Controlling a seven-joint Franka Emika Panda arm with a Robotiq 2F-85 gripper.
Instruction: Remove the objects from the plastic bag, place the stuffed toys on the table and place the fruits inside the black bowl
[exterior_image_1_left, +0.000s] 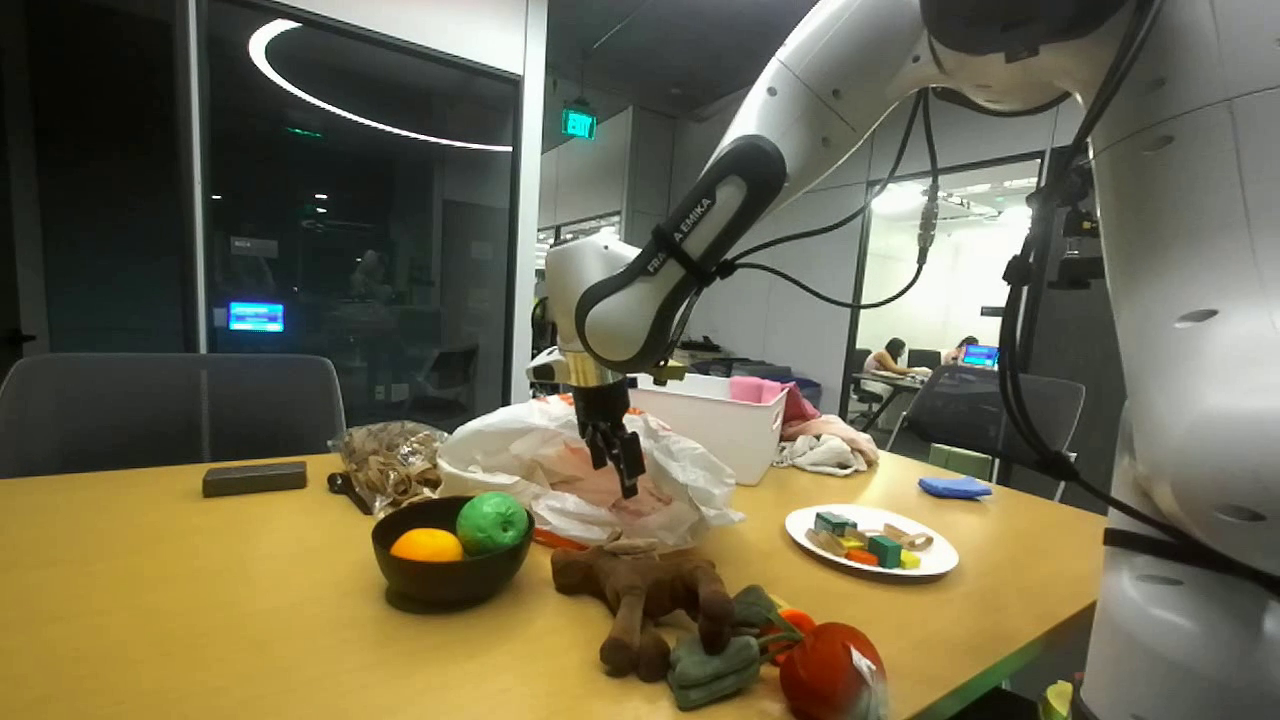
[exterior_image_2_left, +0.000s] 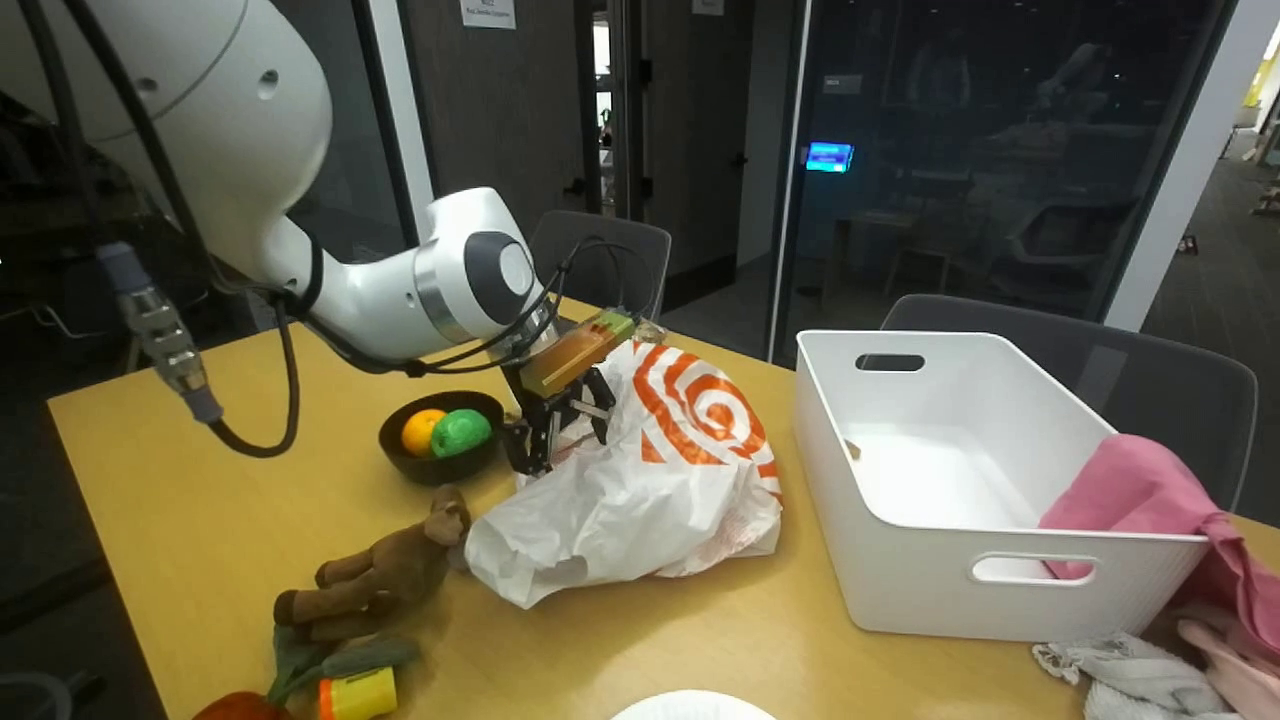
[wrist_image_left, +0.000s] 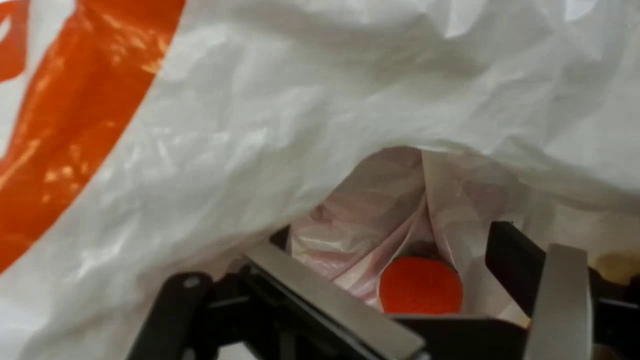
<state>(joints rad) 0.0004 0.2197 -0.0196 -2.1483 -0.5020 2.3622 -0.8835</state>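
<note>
Closest to us in an exterior view is a soft red toy (exterior_image_1_left: 825, 665) with dark green leaves. It lies on the near part of the table (exterior_image_1_left: 200, 600). Next to its leaves, a small yellow tub (exterior_image_2_left: 365, 692) with an orange end lies on its side. Just behind is a brown toy animal (exterior_image_1_left: 650, 595), lying on the table with its feet close to the green leaves.

To the left of the brown toy is the black bowl (exterior_image_1_left: 450, 590). Two fruits are in it: an orange one (exterior_image_1_left: 427, 545) on the left and a green one (exterior_image_1_left: 493, 522) on the right.

Farther back is the white plastic bag (exterior_image_2_left: 640, 530), all crumpled, with orange rings on it. Its mouth is open. The wrist view looks into it, and a round red-orange thing (wrist_image_left: 421, 285) is inside. I cannot tell what that is.

The robot hand (exterior_image_1_left: 617, 475) points down at the mouth of the bag. Its fingers are spread wide, with a gap between them. I cannot tell if they touch the bag.

Right of the bag, a white plate (exterior_image_1_left: 942, 552) has colored blocks (exterior_image_1_left: 885, 550) on it. Behind the bag stands a big white box (exterior_image_1_left: 745, 440), and a pink cloth (exterior_image_2_left: 1140, 490) hangs over its edge. Far on the left is a dark gray bar (exterior_image_1_left: 255, 479).
</note>
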